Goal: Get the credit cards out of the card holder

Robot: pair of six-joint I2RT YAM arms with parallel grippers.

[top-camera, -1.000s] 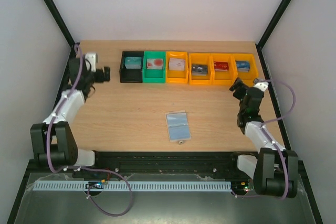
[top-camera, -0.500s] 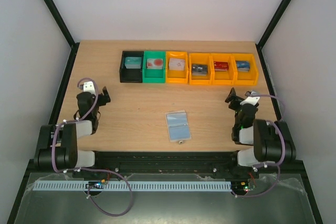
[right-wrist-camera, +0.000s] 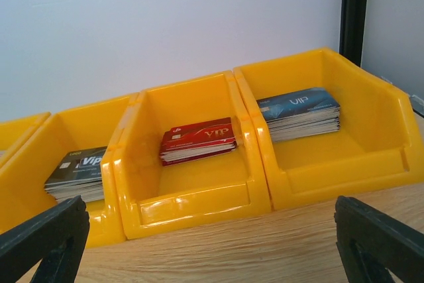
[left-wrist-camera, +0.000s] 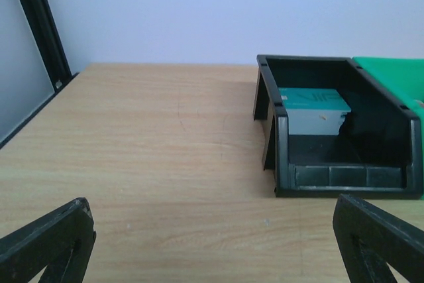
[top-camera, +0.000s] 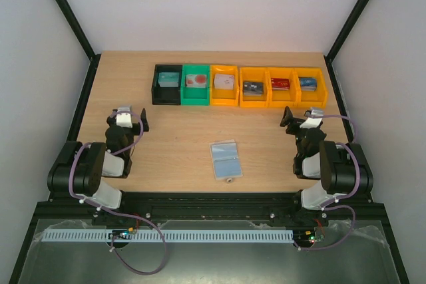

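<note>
Now my left gripper and right gripper stand apart, empty; the card holder lies open between them, apparently emptied, since credit cards sit sorted by colour in the bins.

Card holder: open flat on table, near middle, slightly skewed. Two pale blue-grey see-through panels face up, snap tab at near end.

Cards in flat stacks, one colour per bin, row along far side, well apart from holder:
- teal cards in black bin
- white-and-red cards in green bin
- pale cards, dark grey cards, red cards, blue cards in four orange bins, left to right

"VIP" legible on last three.
</note>
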